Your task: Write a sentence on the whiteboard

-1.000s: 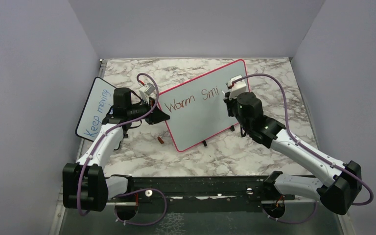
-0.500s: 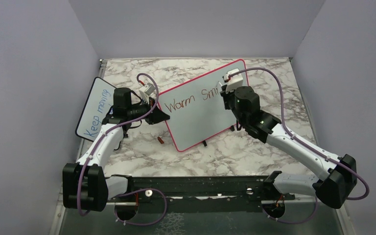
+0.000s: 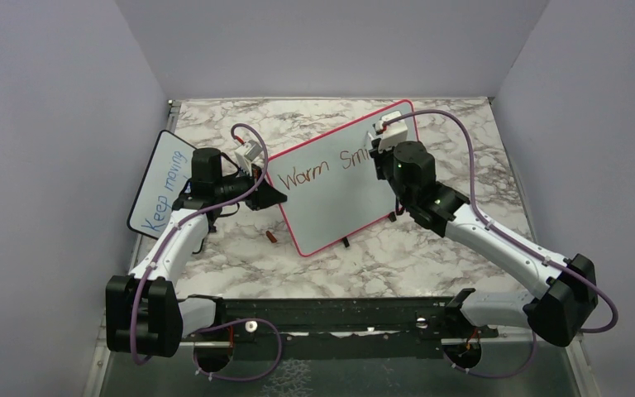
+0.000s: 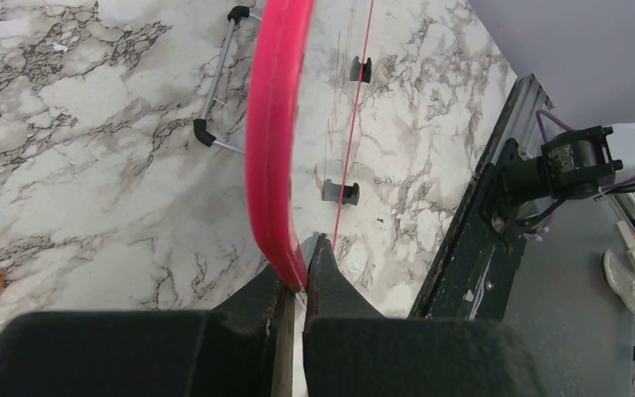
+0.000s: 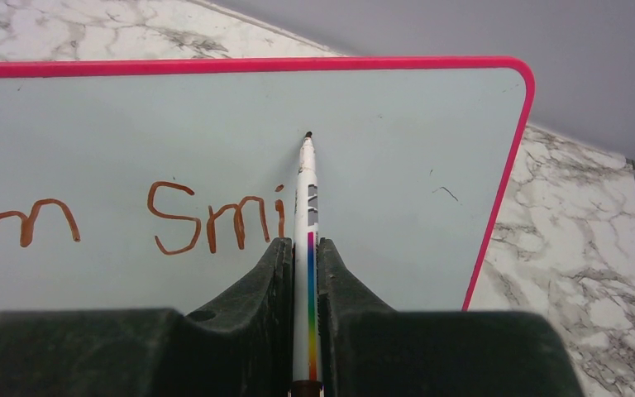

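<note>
The pink-framed whiteboard stands tilted on small black feet at the table's middle. Red-brown writing on it reads "Warm Smi"; in the right wrist view the letters "Smi" show left of the pen. My left gripper is shut on the board's left frame edge. My right gripper is shut on a white marker with a rainbow stripe. The marker's tip is at the board surface, up and right of the "i".
A smaller black-framed board with blue "Keep moving" leans at the left wall. A small red-brown cap lies on the marble table near the whiteboard's lower left corner. A black rail runs along the near edge.
My right gripper has moved up and slightly left along the board with the marker. The "i" after "Sm" now shows. The left arm has not moved.
</note>
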Robot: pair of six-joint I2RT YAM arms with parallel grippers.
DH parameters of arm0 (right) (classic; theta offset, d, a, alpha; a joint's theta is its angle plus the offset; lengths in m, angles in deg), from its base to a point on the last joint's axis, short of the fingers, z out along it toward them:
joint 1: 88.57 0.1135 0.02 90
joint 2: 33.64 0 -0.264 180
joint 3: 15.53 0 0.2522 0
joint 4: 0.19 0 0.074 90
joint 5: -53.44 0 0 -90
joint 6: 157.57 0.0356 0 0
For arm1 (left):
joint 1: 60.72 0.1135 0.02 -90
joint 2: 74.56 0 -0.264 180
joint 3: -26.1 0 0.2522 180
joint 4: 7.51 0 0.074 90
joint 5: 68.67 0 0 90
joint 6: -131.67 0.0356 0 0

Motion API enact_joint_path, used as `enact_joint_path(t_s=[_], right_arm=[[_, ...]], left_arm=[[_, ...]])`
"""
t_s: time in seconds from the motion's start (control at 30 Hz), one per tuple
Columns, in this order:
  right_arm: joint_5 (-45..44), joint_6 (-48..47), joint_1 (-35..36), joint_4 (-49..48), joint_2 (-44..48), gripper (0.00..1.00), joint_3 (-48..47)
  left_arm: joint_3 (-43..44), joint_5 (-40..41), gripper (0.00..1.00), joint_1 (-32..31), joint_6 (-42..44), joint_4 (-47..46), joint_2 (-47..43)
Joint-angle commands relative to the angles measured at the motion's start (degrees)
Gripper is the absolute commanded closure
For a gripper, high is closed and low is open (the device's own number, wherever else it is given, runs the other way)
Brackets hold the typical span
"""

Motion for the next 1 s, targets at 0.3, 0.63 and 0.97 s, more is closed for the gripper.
enact_joint_path(t_s=[0.3,0.63,0.97], right_arm=[[2.76,2.47,-0.5,6.2,1.08,1.0,0.24],[4.19,4.88,-0.5,10.05,2.89,0.99,2.95],[3.39,5.89,-0.49,11.46,4.66,1.0,5.55]], left_arm=[[-0.88,5.9,1.0,0.41,5.65,3.2,0.67],[-0.87,5.99,1.0,0.38,5.65,3.2,0.68],[-0.87,6.06,1.0,0.39,5.65,3.2,0.66]])
